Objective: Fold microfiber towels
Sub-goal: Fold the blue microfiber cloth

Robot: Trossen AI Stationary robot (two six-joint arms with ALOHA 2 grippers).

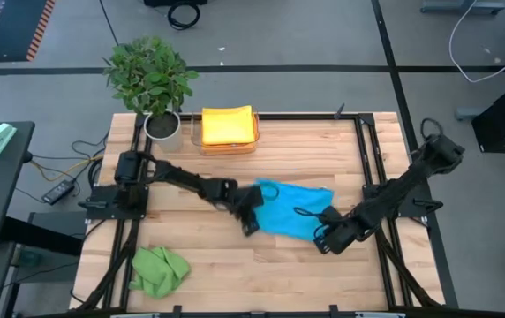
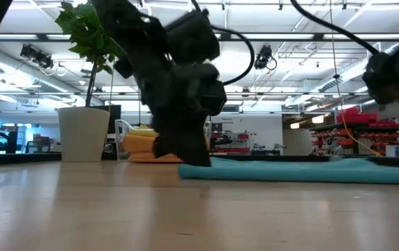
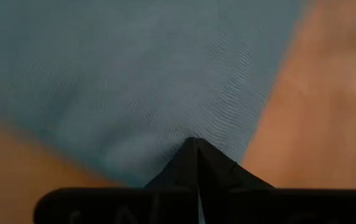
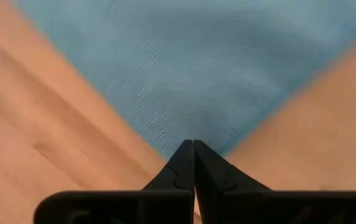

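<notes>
Blue towel [image 1: 295, 208] — the cloth now being folded — lies spread flat on the wooden table [image 1: 261, 265], well in front of the stack of yellow towels [image 1: 228, 125] at the table's far edge. Left gripper [image 1: 251, 223] sits at the blue towel's near-left corner, its fingers pinched together on the fabric; right gripper [image 1: 325, 238] sits at the near-right corner, likewise clamped tight on the cloth tip, as both wrist views show. A crumpled green towel [image 1: 158, 269] waits near the table's front-left corner, well apart from the blue one, and a potted plant [image 1: 153, 79] stands just beside the yellow stack.

Risks, as judged from this pose: each pinch holds only the very tip of a corner, so a quick lift may pull the fabric free — one slipped corner would skew the fold. Unequal travel of the two arms would twist the cloth and leave its edges misaligned. Too low a carry could drag the towel and bunch it.
</notes>
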